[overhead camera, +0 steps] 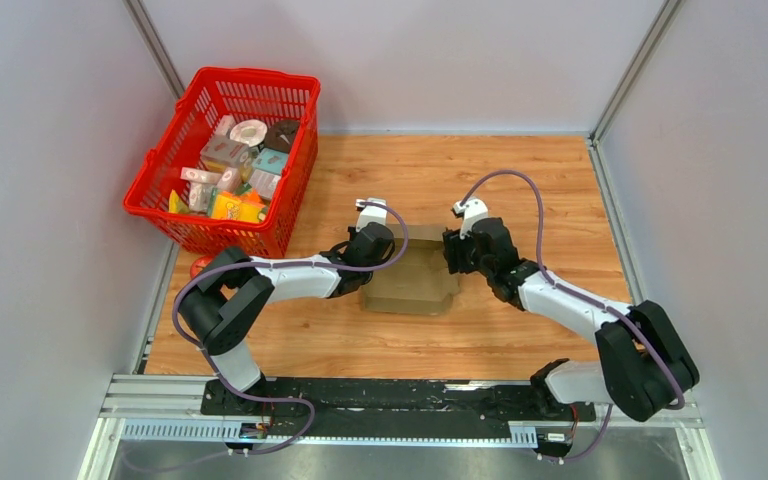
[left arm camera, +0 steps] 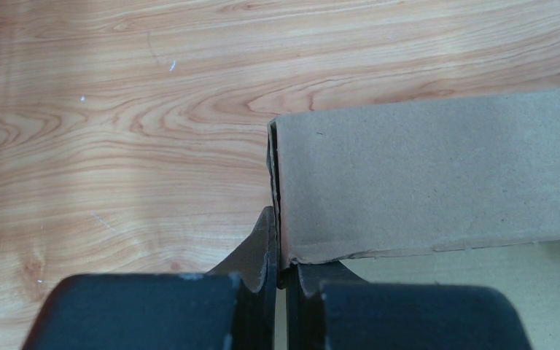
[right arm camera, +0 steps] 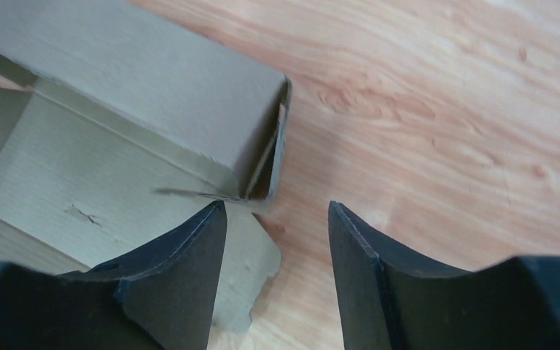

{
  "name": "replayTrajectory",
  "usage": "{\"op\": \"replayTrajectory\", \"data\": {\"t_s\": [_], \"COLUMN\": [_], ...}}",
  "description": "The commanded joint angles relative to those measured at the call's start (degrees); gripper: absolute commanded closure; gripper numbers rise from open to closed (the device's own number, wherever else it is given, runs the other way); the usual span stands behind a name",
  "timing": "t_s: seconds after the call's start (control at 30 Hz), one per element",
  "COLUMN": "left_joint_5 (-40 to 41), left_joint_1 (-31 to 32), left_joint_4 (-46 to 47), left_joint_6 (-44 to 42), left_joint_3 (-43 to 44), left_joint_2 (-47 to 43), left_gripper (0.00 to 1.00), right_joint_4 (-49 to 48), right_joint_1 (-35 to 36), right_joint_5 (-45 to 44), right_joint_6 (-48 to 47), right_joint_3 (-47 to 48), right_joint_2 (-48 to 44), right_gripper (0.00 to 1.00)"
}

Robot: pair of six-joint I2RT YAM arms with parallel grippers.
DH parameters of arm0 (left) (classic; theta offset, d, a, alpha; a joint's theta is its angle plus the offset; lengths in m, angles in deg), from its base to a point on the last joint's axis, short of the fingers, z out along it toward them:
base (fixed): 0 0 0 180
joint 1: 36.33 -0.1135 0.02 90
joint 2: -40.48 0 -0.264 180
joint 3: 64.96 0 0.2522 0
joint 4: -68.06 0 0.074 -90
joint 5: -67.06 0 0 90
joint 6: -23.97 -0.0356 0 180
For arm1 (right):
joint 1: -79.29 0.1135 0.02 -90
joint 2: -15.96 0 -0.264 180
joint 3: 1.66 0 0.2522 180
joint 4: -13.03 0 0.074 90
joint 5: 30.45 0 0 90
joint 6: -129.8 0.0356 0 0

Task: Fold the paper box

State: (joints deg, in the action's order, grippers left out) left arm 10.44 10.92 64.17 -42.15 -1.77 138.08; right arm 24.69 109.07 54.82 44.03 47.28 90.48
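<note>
The box (overhead camera: 412,280) lies partly folded at the middle of the counter (overhead camera: 530,180), a pale wood-grain board, with one wall raised. The left pincer (left arm camera: 278,251) is pressed together on the left end of that raised wall. The right pincer (right arm camera: 277,211) is spread, just beside the wall's right end, with bare wood between its tips. Plain grey walls (overhead camera: 40,250) close in the counter on three sides. A red basket (overhead camera: 150,195) of small packages (overhead camera: 235,175) sits at the far left corner, and a black rail (overhead camera: 400,400) runs along the near edge.
</note>
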Motion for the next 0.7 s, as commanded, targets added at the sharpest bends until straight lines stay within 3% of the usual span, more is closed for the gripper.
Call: {"op": "replayTrajectory", "data": {"t_s": [0.0,0.2,0.37,0.5,0.67], "left_joint_5": [-0.5,-0.1,-0.5,-0.6,-0.5], "left_joint_1": [0.2,0.3,0.4,1.8,2.2], "left_joint_4": [-0.5,-0.7,-1.0,-2.0,-2.7], "left_joint_6": [-1.1,-1.8,-1.2,-1.0,-0.7], "left_joint_3": [1.1,1.1,1.5,2.4,3.0], "left_joint_2": [-1.6,-2.0,-1.5,-1.2,-1.4], "left_gripper": [1.00,1.00,1.00,1.00,1.00], "right_joint_4": [-12.2,-16.6,-22.4,-23.7,-24.6], "right_joint_1": [0.2,1.4,5.2,6.3,7.3], "right_joint_5": [3.3,4.9,-7.2,-11.8,-15.5], "right_joint_6": [-6.3,-7.3,-7.9,-4.6,-0.6], "right_joint_3": [1.3,1.7,-1.6,-0.5,-0.4], "right_joint_2": [2.6,6.2,6.4,9.1,10.6], "right_gripper": [0.43,0.47,0.55,0.66,0.64]}}
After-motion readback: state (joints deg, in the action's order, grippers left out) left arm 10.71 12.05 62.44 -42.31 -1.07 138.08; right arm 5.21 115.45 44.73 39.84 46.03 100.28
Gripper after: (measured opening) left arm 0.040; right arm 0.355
